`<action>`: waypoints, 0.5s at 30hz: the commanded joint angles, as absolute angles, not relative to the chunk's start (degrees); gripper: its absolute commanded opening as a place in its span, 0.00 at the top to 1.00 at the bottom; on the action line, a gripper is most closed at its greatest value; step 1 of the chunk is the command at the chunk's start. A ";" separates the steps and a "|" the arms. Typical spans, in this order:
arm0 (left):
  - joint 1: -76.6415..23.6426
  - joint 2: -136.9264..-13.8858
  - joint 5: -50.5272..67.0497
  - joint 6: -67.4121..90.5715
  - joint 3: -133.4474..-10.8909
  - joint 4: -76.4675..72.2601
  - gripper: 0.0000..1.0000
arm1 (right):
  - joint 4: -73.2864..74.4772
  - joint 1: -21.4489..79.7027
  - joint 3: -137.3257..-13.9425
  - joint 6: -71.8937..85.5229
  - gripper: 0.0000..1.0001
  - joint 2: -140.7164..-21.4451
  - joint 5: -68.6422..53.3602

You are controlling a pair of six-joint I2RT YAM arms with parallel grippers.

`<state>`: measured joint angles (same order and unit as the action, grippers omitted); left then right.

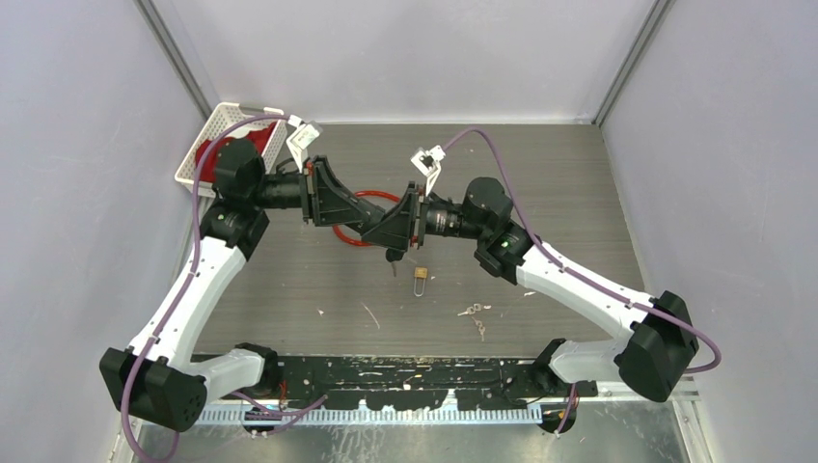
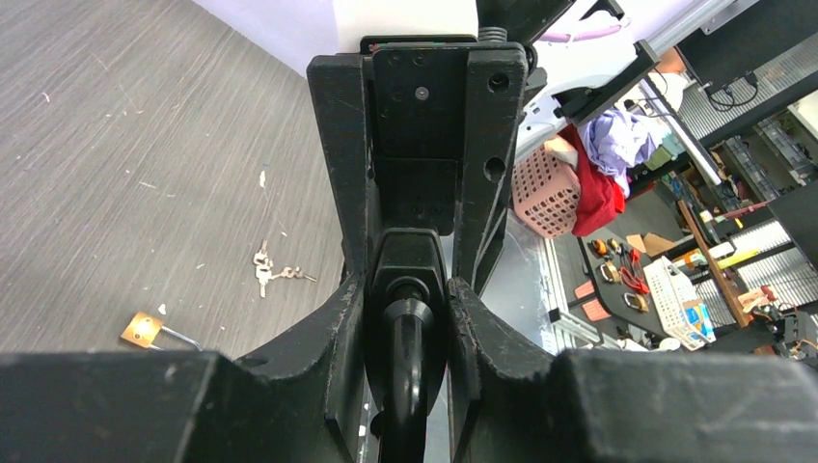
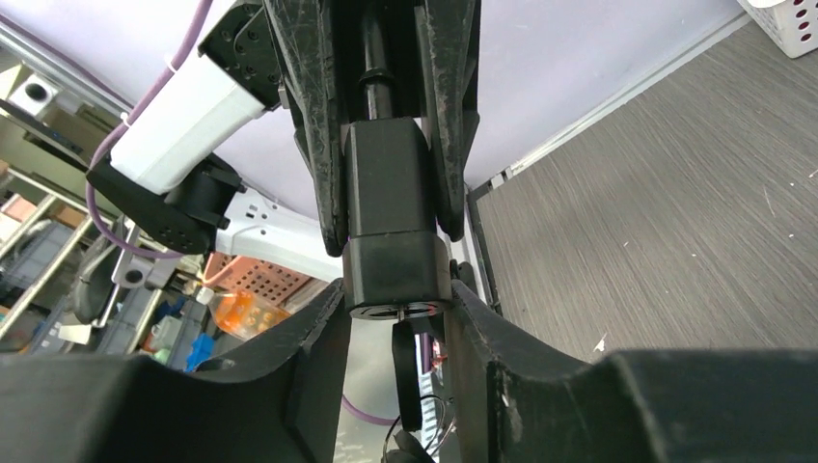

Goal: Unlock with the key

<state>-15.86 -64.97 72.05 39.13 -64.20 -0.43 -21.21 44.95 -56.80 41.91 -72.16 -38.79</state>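
A black lock [image 3: 391, 193] with a red cable [image 1: 362, 198] hangs above the table's middle, between the two arms. My left gripper [image 2: 407, 309] is shut on the lock's body [image 2: 410, 338]. My right gripper [image 3: 397, 299] faces it from the other side, and its jaws stand part open at the lock's round end cap. The key [image 3: 407, 376] sticks out of that cap. Its black head sits edge-on between the right fingers, with a gap on each side. In the top view the grippers meet tip to tip, left [image 1: 371, 224] and right [image 1: 394, 234].
A small brass padlock [image 1: 421, 275] lies on the table just below the grippers. A loose bunch of silver keys [image 1: 473, 311] lies to its right. A white basket [image 1: 227, 121] holding red cloth stands at the back left.
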 commanded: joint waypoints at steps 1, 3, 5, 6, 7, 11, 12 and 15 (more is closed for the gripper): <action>-16.02 -62.48 72.07 40.87 -64.41 -5.69 1.00 | -32.79 45.37 -55.04 46.81 0.54 -71.01 -35.54; -16.01 -62.40 72.04 40.86 -64.11 -5.71 1.00 | -34.13 45.36 -54.83 47.89 0.52 -71.22 -35.25; -16.01 -62.21 72.01 40.87 -63.84 -5.71 1.00 | -34.84 45.42 -54.91 48.61 0.50 -71.44 -35.16; -16.00 -62.09 71.99 40.88 -63.81 -5.71 1.00 | -34.89 45.38 -55.05 48.80 0.51 -71.54 -35.09; -16.07 -62.03 71.91 40.87 -63.69 -5.71 1.00 | -34.89 45.39 -55.16 48.91 0.51 -71.56 -35.01; -16.00 -61.89 71.64 40.88 -63.69 -5.67 0.98 | -33.86 45.35 -55.25 48.33 0.65 -71.34 -34.98; -16.04 -61.95 71.71 40.83 -63.78 -5.44 0.94 | -33.01 45.47 -55.26 47.80 0.72 -71.14 -34.98; -15.89 -62.07 71.29 39.48 -64.75 -2.63 0.55 | -29.30 45.42 -55.17 45.43 0.92 -70.09 -34.94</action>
